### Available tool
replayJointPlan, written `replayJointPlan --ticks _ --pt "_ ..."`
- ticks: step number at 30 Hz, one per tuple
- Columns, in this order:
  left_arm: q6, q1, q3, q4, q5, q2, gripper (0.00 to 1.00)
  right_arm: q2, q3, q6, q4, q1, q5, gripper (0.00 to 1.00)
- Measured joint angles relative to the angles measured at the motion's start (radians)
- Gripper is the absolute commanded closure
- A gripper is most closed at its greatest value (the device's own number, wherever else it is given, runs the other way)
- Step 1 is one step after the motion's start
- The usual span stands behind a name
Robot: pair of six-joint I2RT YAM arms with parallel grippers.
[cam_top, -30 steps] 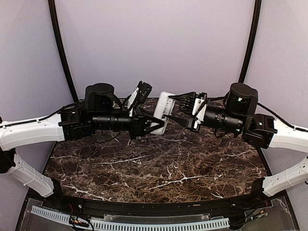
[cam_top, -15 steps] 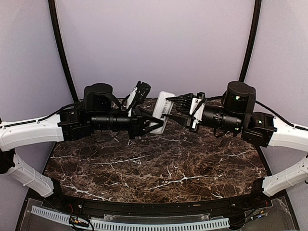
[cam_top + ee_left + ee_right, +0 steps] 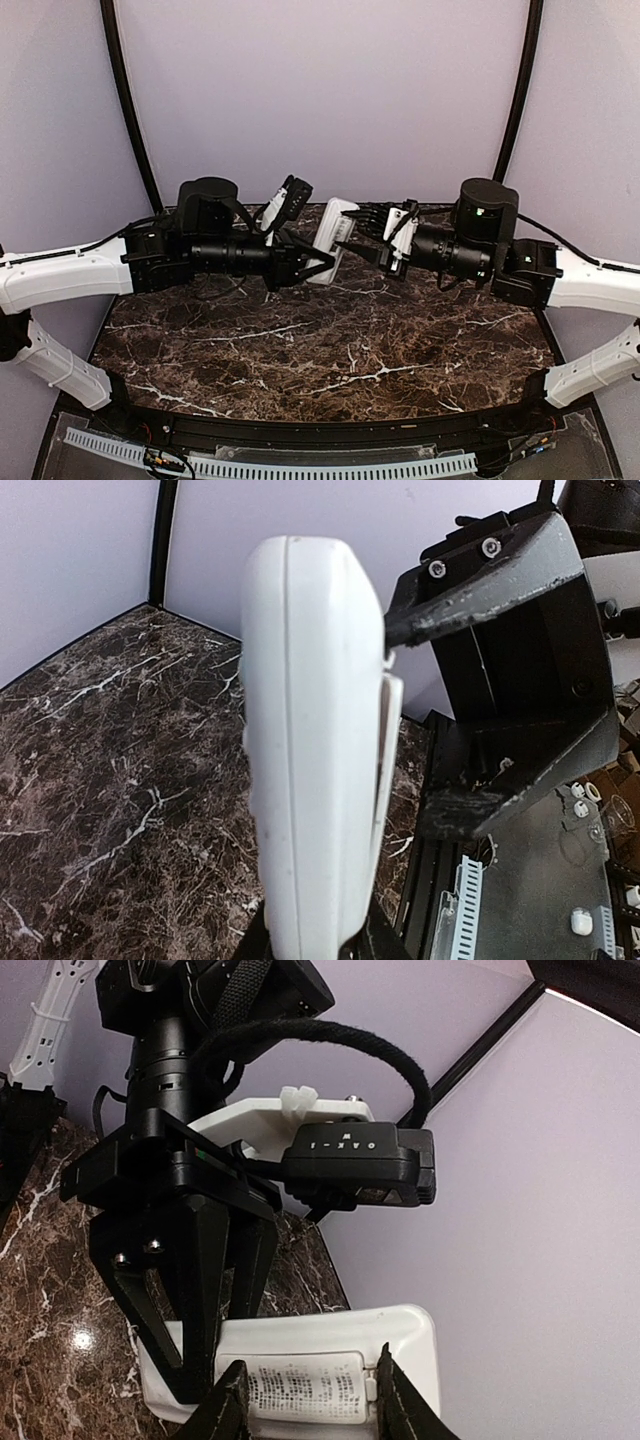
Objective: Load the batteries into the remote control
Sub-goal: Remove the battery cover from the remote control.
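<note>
— Where was the remote control (image 3: 330, 240)?
— Held up over the bench (image 3: 330, 350) near its far edge, clamped at one end by the left gripper (image 3: 320, 262). From above, both arms' fingers hid much of it.
— And the right gripper (image 3: 350, 230)?
— Facing it, jaws partly apart either side of the labelled back cover (image 3: 305, 1388), which the right wrist showed. Whether they pinched it, I couldn't tell. The left wrist showed the remote edge-on
</note>
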Motion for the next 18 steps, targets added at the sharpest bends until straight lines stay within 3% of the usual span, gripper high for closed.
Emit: replayJointPlan --ticks 18 --pt "0.026 0.101 -0.064 -0.079 -0.146 0.165 1.0 0.172 -0.19 0.122 0.145 -0.089 -0.031 0.58"
